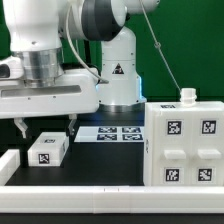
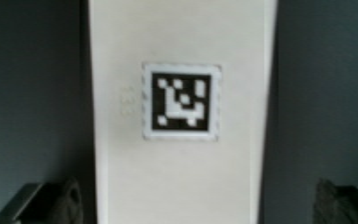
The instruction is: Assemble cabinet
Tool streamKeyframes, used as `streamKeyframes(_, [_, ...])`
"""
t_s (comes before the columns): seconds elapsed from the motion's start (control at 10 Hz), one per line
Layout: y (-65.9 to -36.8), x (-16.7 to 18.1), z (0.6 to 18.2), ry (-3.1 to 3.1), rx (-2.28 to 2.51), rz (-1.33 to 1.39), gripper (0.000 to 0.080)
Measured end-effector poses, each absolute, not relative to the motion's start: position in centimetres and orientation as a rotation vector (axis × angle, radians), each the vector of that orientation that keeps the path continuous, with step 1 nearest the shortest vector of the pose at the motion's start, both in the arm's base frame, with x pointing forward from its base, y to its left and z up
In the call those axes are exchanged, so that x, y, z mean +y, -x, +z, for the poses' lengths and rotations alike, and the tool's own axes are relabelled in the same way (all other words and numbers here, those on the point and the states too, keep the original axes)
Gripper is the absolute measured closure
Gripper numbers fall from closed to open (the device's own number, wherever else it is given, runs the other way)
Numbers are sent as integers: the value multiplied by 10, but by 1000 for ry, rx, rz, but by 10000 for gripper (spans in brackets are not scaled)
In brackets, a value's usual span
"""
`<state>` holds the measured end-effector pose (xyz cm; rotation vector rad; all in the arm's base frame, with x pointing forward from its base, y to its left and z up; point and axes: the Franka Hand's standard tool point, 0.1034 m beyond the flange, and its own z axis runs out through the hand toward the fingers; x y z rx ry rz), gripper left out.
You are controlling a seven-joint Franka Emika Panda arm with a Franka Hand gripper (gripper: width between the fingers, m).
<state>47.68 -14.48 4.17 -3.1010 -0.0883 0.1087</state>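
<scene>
The cabinet point(image 1: 182, 146), a large white boxy body with square compartments and black-and-white tags, stands at the exterior view's right, with a small white knob point(image 1: 187, 96) on top. A small white block point(image 1: 47, 149) with tags lies on the dark table at the exterior view's left. My gripper point(image 1: 47, 125) hangs just above it, open, with a finger on either side. In the wrist view the block point(image 2: 181, 60) runs as a long white face with a tag in the middle. My gripper point(image 2: 190, 205) straddles it and the dark fingertips point(image 2: 48, 203) stand apart from its sides.
The marker board point(image 1: 111, 132) lies flat behind the block, near the robot's white base point(image 1: 118, 80). A long low white bar point(image 1: 80, 174) runs along the table's front, with a white end piece point(image 1: 8, 164) at the exterior view's left.
</scene>
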Motion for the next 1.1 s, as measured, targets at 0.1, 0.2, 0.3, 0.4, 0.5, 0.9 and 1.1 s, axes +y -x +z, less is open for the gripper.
streamKeyframes(0.1, [-477, -148, 41, 3104, -84, 103, 151])
streamKeyframes(0.2, [-475, -149, 37, 3107, -79, 104, 151])
streamKeyframes(0.3, [-468, -149, 27, 3090, -44, 142, 151])
streamKeyframes(0.4, [-475, -154, 29, 3091, -45, 137, 151])
streamKeyframes(0.5, [-485, -162, 30, 3099, -56, 117, 151])
streamKeyframes(0.9, [-481, -151, 26, 3109, -63, 101, 151])
streamKeyframes(1.1, [-434, -107, 20, 3091, -110, 153, 151])
